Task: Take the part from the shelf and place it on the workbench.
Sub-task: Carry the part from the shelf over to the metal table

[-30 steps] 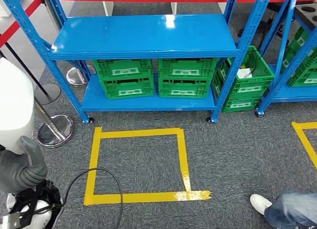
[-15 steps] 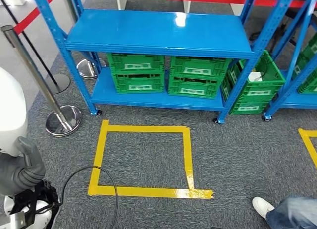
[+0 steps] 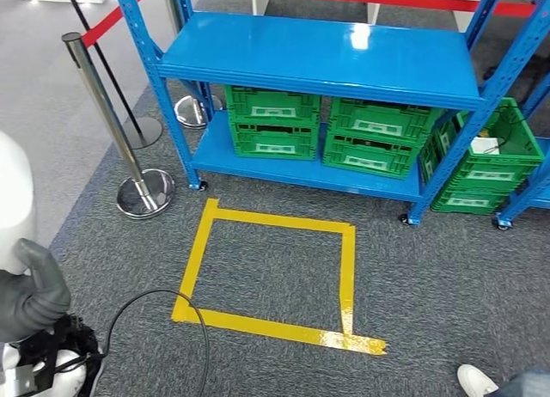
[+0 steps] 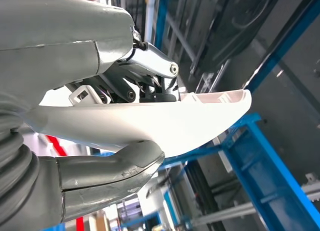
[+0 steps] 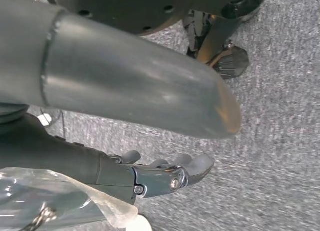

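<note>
Left wrist view | white part (image 4: pixel 181 126) | gripped in left hand (image 4: pixel 113 121)

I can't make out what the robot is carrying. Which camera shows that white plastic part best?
The left wrist view: the long, curved white plastic part lies along the left hand, which grips it. The head view catches a white piece above that hand. The right wrist view looks at carpet.

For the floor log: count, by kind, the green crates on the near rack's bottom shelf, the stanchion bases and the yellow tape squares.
Green crates: 4
Stanchion bases: 3
Yellow tape squares: 1
Total: 8
</note>
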`<action>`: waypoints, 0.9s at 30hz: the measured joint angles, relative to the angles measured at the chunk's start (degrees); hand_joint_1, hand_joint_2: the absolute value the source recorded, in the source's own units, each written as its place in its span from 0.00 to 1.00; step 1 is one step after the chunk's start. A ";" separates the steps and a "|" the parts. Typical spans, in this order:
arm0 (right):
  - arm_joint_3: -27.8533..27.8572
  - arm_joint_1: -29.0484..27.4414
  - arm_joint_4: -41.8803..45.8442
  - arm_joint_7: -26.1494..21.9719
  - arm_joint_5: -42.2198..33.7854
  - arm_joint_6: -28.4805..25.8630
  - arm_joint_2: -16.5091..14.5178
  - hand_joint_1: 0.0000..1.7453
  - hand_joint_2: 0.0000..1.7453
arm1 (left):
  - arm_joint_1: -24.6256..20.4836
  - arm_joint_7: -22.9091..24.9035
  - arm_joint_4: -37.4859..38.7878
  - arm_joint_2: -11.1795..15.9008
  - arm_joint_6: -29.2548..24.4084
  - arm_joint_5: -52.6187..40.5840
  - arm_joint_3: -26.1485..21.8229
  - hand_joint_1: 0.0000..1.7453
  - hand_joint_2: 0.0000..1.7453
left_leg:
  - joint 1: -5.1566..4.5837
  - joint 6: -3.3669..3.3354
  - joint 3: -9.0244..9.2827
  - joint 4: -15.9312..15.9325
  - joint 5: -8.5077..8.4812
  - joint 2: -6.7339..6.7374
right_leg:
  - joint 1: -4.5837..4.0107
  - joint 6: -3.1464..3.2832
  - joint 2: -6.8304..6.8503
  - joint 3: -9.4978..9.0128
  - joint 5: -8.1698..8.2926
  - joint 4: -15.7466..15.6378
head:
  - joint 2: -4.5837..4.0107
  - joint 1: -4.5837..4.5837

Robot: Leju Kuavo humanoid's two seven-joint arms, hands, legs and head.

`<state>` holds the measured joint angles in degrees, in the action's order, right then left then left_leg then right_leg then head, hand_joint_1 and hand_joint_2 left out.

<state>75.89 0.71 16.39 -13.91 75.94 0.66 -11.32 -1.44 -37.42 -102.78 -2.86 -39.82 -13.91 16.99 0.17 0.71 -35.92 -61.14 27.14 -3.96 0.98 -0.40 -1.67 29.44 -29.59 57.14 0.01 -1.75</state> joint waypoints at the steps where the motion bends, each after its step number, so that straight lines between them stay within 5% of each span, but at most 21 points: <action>1: 0.07 -0.02 0.00 -0.02 0.03 0.06 0.01 0.00 0.00 | 0.02 0.00 -0.07 -0.01 0.00 -0.02 -0.18 1.00 1.00 | 0.03 0.22 -1.05 -2.64 1.80 1.36 | 0.02 0.16 0.78 0.09 0.11 -0.04 | 0.00 0.16; 4: 0.22 -0.10 0.00 -0.03 0.05 0.15 0.02 0.00 0.00 | 0.01 0.00 -0.12 -0.01 0.00 -0.04 -0.36 1.00 1.00 | 0.15 0.59 -3.04 -7.81 4.77 2.90 | -0.07 0.23 1.78 0.26 0.16 0.04 | -0.01 0.31; 11: 0.22 -0.11 0.00 -0.03 0.05 0.15 0.02 0.00 0.00 | 0.02 0.00 -0.12 -0.01 0.00 -0.04 -0.36 1.00 1.00 | 0.16 0.62 -3.29 -8.46 5.07 2.96 | -0.08 0.24 1.91 0.28 0.16 0.05 | -0.01 0.31; 16: 0.35 -0.15 0.00 -0.02 0.11 0.20 0.03 0.00 0.00 | 0.15 0.00 -0.12 -0.02 0.00 -0.02 -0.40 1.00 1.00 | 0.30 0.84 -4.50 -12.49 6.35 3.26 | -0.19 0.24 3.34 0.52 0.16 0.20 | -0.01 0.36; 18: 0.62 0.06 0.00 -0.08 0.23 0.29 0.05 0.00 0.00 | 0.20 0.00 -0.24 0.00 0.00 0.06 -0.47 1.00 1.00 | 0.00 0.20 -0.25 -5.67 3.47 4.89 | -0.42 -0.07 5.96 0.64 0.19 0.38 | -0.01 0.32; 19: 0.75 0.23 0.00 -0.19 0.40 0.32 0.06 0.00 0.00 | 0.16 0.00 -0.43 -0.03 0.00 0.09 -0.55 1.00 1.00 | -0.10 -0.68 2.06 -1.03 1.51 5.25 | -0.51 -0.57 6.03 0.97 -0.39 0.96 | -0.01 0.27; 20: 0.91 0.32 0.00 -0.19 0.55 0.27 0.07 0.00 0.00 | 0.13 0.00 -0.61 -0.13 0.00 0.10 -0.66 1.00 1.00 | -0.23 -1.67 3.91 3.30 -0.29 5.16 | -0.56 -1.11 5.33 2.74 -2.62 4.86 | -0.01 0.13; 22: 1.11 0.24 0.00 -0.02 0.63 0.05 0.10 0.00 0.00 | 0.12 0.00 -0.86 -0.35 0.00 0.09 -0.84 1.00 1.00 | -0.14 -2.87 3.20 3.92 -1.19 2.93 | -0.50 -1.90 2.38 6.75 -7.03 13.61 | -0.01 -0.10; 23: 1.21 0.15 0.00 0.19 0.46 -0.07 0.14 0.00 0.00 | 0.15 0.00 -0.86 -0.43 0.00 0.09 -0.87 1.00 1.00 | -0.18 -2.93 2.90 3.88 -1.40 1.94 | -0.46 -1.93 1.76 7.97 -7.93 16.59 | -0.01 -0.18; 25: 1.34 0.16 0.00 0.39 0.06 -0.19 0.27 0.00 0.00 | 0.16 0.00 -0.86 -0.45 0.00 0.08 -0.91 1.00 1.00 | -0.15 -2.73 2.82 3.70 -1.56 0.39 | -0.34 -1.84 1.07 5.21 -4.24 11.30 | -0.01 -0.18; 27: 1.56 0.22 0.00 0.50 -0.22 -0.25 0.46 0.00 0.00 | 0.09 0.00 -0.86 -0.50 0.00 0.08 -0.96 1.00 1.00 | -0.20 -2.39 2.49 3.18 -1.61 -0.98 | -0.02 -1.65 -1.69 1.47 -1.29 3.59 | -0.01 -0.14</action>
<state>77.45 0.93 16.39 -13.41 75.72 0.42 -10.86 -1.35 -37.42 -103.64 -3.35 -39.82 -13.83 16.04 -0.03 -1.68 -33.43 -57.96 25.53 -4.94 0.97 -2.06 -3.35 30.91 -30.87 60.73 0.00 -1.89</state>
